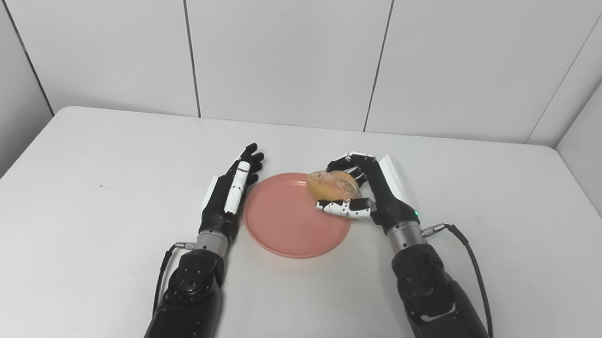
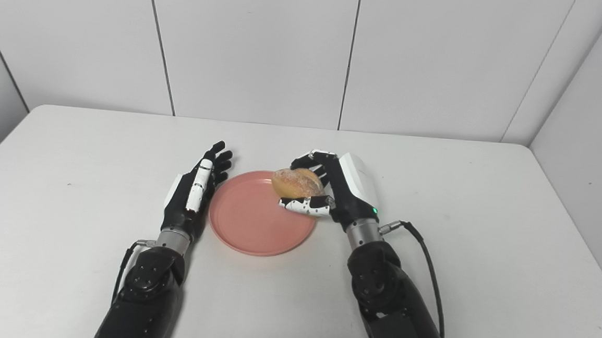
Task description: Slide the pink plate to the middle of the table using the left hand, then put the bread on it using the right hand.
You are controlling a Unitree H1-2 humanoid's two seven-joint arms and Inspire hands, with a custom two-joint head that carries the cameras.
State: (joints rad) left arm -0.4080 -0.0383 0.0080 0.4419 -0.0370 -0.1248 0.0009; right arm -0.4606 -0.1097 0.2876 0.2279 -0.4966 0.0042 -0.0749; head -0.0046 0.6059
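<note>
The white desk [image 1: 93, 229] carries the pink plate [image 1: 287, 225] near its middle. The left hand [image 1: 231, 191] lies just beside the plate's left rim, fingers stretched out and holding nothing. The right hand [image 1: 367, 191] pinches the bread [image 1: 331, 185] over the plate's right far edge.

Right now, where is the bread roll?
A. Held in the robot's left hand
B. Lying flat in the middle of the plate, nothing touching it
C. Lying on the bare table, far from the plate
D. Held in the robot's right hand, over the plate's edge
D: the right hand has its fingers and thumb closed around the bread above the right rim of the pink plate, while the left hand stands open beside the plate, holding nothing.
</note>
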